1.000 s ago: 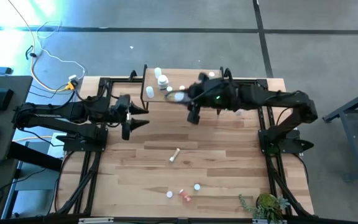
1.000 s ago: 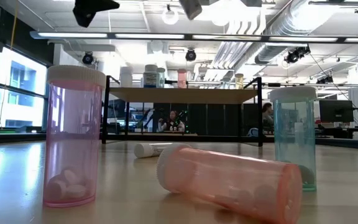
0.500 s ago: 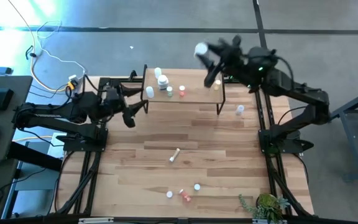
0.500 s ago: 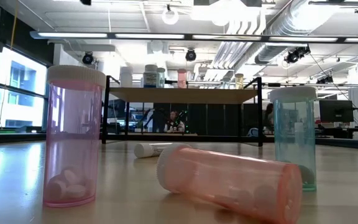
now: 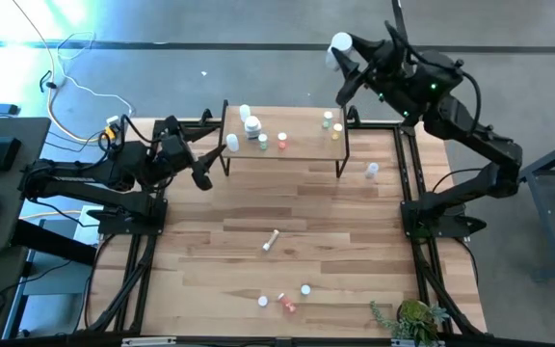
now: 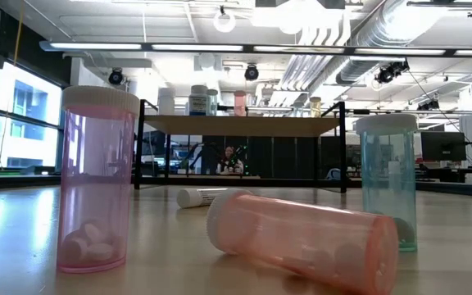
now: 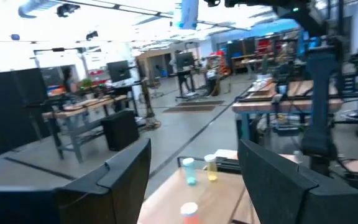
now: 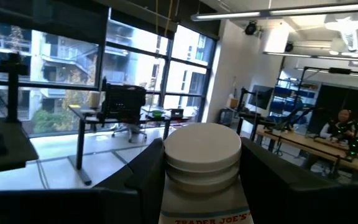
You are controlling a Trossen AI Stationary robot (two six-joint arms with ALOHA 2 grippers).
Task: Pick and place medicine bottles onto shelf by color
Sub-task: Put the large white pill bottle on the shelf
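**Right arm lifted past the far edge with a white bottle clamped**

Now, closest to the low camera you have three vials on the tabletop [image 6: 23, 246]: an upright translucent pink plastic vial with a white cap [image 6: 98, 180], a salmon-pink vial lying on its side [image 6: 306, 242], and an upright teal-tinted vial with a white cap [image 6: 388, 182]. Behind them, near the middle of the table, a small white bottle lies on its side [image 5: 271, 240].

Further back stands your small light-wood shelf on thin black legs [image 5: 302, 146]. On its board you can see white bottles at the left end [image 5: 250, 124], then a green one [image 5: 263, 141], a red one [image 5: 282, 142], and green and yellowish ones near the right end [image 5: 332, 125]. A clear vial with a pale cap [image 5: 371, 171] stands on the table just right of the shelf.

Your left gripper [image 5: 210, 168] hovers just left of the shelf with its fingers spread and nothing between them. Your right gripper [image 5: 347, 56] is raised beyond the table's far edge, its fingers pressed onto a larger white round-capped bottle with a printed label [image 8: 202, 171].
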